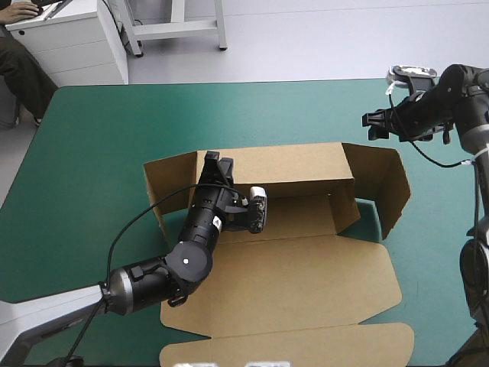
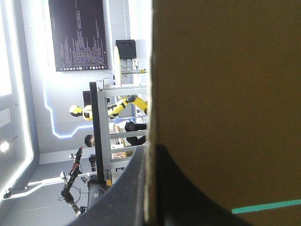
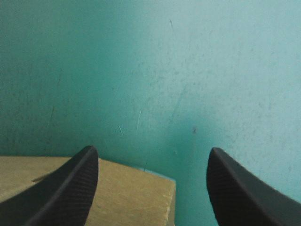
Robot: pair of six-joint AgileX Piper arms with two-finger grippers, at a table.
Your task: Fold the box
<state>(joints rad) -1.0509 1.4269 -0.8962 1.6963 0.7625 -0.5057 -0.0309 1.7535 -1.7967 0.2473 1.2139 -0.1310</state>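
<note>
Box: brown board, half formed, in the middle of the teal-green cover, toward the table's near edge.
Flat panels: the base and lid lie flat on the cover. The nearest panel has rounded corners and runs to the near edge.
Rear wall: stands upright along the far side of the base, with 1 flap at each end.
Right flap: upright, angled back toward the near side.
Left flap: upright, angled the same way.
Left gripper: at the left end of the rear wall, beside the fold to the left flap. Its arm crosses the box's near-left part.
Left grip: the wrist view shows 2 black fingers all but closed, with the board's edge pinched between them.
Right gripper: near the table's far right corner, apart from the box, beyond the right flap.
Right grip: fingers spread wide, nothing between them. Cover lies ahead, and a board corner shows under 1 finger.
</note>
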